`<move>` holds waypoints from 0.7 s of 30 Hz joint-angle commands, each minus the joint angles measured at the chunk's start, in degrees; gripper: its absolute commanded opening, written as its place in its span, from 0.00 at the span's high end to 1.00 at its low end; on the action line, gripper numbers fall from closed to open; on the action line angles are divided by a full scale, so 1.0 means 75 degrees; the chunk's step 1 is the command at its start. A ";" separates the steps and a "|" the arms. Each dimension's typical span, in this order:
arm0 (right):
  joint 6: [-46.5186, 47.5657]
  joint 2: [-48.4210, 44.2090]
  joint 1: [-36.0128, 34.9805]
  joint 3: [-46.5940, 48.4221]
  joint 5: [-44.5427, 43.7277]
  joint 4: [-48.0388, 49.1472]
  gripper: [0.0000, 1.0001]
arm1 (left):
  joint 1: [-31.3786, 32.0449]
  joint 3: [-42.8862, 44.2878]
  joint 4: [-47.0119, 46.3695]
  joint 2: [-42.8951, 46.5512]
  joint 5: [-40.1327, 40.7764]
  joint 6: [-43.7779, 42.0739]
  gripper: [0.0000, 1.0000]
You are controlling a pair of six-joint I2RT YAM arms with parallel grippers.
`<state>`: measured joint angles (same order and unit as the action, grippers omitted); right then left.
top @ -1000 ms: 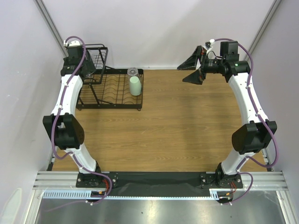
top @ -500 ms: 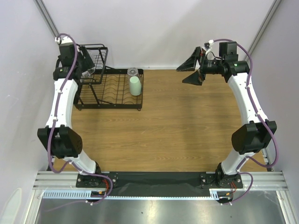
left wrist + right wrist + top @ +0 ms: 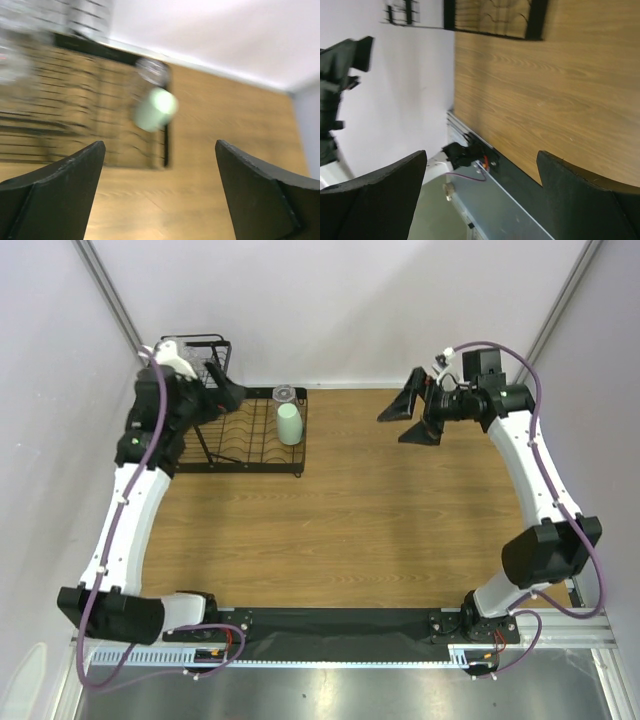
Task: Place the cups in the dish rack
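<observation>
Wooden table: bare boards ran out to the right of the dish rack and on its near side.

Dish rack: black wire, set against the back wall. Low slotted tray on its right part, raised wire basket on its left end.

Left arm: rose along the rack's left side, with the wrist bent over the basket end.

Right arm: stood well to the right of the rack, forearm pointing back toward it.

Left gripper: hung above the rack, roughly where basket meets tray. Jaws were wide apart with nothing between them. The wrist view was blurred, but both black fingers showed clearly separated.

Right gripper: in the air, well apart from the rack's right edge. Jaws were spread wide and held nothing.

Mint-green tumbler: inside the rack, at the right end of the slotted tray, close to the right rim.

Clear glass cup: in the rack's far right corner, just behind the tumbler. Whether the two touched could not be told.

Basket contents: only pale smeared shapes in the wrist view, impossible to identify.
</observation>
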<state>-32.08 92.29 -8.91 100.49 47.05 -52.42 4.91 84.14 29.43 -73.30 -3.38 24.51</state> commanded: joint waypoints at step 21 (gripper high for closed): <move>0.0516 -0.4347 -0.0195 -0.5767 -0.2805 0.0519 0.00 | 0.3787 -0.4465 -0.0631 0.4310 -0.1038 0.2801 0.00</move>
<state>-25.47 62.24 -10.92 61.01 24.84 -54.17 33.01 53.60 27.20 -45.15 -10.11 40.25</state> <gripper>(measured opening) 0.994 0.996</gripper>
